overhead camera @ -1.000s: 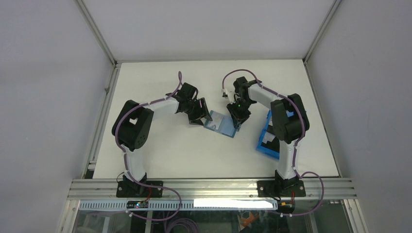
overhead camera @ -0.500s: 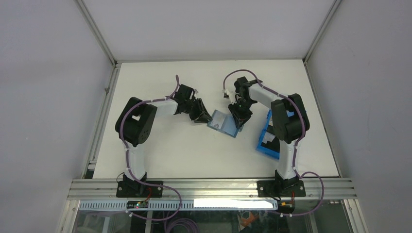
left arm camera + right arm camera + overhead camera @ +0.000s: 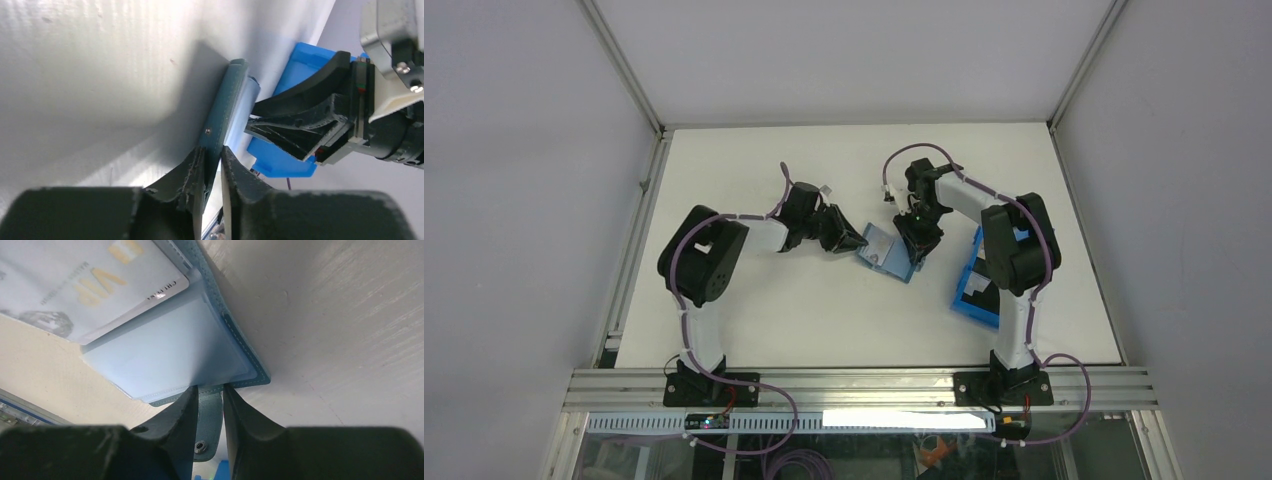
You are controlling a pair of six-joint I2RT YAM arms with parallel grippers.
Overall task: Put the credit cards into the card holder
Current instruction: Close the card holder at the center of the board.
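Card holder (image 3: 887,253) lies open and tilted approx mid-table (image 3: 824,320). The two grippers sit at its opposite edges.

Left gripper (image 3: 849,241) is at the card holder's left edge. Its fingers (image 3: 196,167) are nearly together, pinching the teal cover edge btwn them.

Right gripper (image 3: 917,250) is at the card holder's right edge. Its fingers (image 3: 186,402) pinch the snap tab (image 3: 207,425), w/ only the tab btwn the pads.

A pale card (image 3: 100,280) w/ gold lettering lies at a clear pocket (image 3: 165,355) of the card holder. Can't tell if it's tucked in or on top.

Blue bin (image 3: 972,290) is near the card holder's right side, partly under the right arm, so room is tight there. It holds dark and white shapes; can't tell what they are.

Beyond the card holder's far side and near side there's a wide stretch of white table. To its left, past the left gripper, white table runs to the edge rail.
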